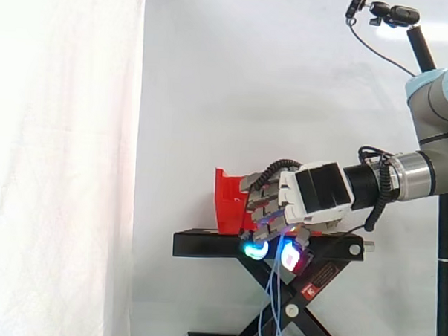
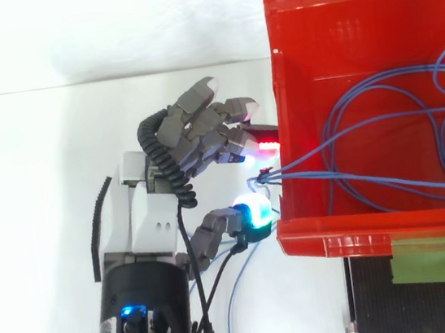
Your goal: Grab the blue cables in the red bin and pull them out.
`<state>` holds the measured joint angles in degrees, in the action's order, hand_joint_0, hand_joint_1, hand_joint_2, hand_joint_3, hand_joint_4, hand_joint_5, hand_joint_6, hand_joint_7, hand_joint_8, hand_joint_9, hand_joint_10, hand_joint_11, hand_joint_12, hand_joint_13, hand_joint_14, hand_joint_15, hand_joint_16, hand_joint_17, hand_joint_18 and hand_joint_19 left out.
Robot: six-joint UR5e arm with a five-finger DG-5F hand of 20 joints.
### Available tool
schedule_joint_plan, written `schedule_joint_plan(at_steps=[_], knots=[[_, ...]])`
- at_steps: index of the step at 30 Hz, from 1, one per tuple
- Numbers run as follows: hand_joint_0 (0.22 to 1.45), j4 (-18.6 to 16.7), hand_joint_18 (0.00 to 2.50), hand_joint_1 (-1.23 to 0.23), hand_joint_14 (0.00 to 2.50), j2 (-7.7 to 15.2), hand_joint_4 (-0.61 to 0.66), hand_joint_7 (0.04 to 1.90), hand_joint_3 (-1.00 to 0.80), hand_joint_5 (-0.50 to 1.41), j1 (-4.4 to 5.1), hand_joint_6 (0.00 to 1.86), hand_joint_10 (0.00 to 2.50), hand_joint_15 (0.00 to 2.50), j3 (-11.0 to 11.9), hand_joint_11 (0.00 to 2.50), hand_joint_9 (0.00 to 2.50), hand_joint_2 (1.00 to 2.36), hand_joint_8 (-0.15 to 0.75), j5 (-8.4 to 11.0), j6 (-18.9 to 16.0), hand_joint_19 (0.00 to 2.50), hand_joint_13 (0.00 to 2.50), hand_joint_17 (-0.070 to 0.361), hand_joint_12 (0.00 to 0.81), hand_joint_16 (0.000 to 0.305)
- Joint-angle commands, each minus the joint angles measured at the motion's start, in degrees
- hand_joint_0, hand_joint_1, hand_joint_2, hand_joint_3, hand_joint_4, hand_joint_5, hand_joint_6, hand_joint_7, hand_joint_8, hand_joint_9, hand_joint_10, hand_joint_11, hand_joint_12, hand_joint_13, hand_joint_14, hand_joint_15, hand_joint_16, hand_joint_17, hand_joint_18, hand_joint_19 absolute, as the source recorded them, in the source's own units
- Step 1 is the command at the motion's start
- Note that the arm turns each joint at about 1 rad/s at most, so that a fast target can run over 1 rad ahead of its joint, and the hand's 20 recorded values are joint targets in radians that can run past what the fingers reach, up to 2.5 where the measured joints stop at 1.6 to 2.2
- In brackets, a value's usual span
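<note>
The red bin (image 2: pixel 330 232) stands on a black stand (image 1: pixel 206 245), and blue cables (image 2: pixel 365 127) lie looped inside it. My hand (image 2: pixel 151 213) is just outside the bin's front wall, its fingers open around a bundle of the cables where they cross the rim. In the side view the hand (image 1: pixel 320 191) sits level with the bin (image 1: pixel 228 202), fingertips glowing cyan and red by the stand's top. Loose blue cable ends (image 1: pixel 274 304) hang by the hand down past the stand.
The stand is a black scissor lift before a pale grey wall. A camera on a black pole (image 1: pixel 394 13) rises at the top right of the side view. A green patch (image 2: pixel 441 265) lies on the stand top beside the bin.
</note>
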<state>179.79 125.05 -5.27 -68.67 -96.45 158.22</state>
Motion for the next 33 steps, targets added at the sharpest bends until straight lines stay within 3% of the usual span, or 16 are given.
schedule_joint_plan(at_steps=[1,30,33], knots=[[0.81,0.74,0.46,-0.87,0.02,0.01,0.13,0.62,-1.00,0.77,-0.26,0.01,0.03,0.54,0.03,1.02,0.85,1.00,0.225,-0.40,0.03,0.46,0.65,0.094,0.327,0.042],[0.81,-0.85,0.46,-0.89,0.02,-0.07,0.11,0.61,-1.00,0.73,-0.44,0.01,0.03,0.54,0.03,1.03,0.84,1.00,0.224,-0.49,0.11,0.46,0.66,0.094,0.327,0.042],[0.81,-1.02,0.46,-0.90,0.02,-0.07,0.08,0.67,-1.00,0.75,-0.44,0.01,0.03,0.54,0.03,1.03,0.84,1.00,0.224,-0.58,0.11,0.47,0.66,0.094,0.327,0.042]])
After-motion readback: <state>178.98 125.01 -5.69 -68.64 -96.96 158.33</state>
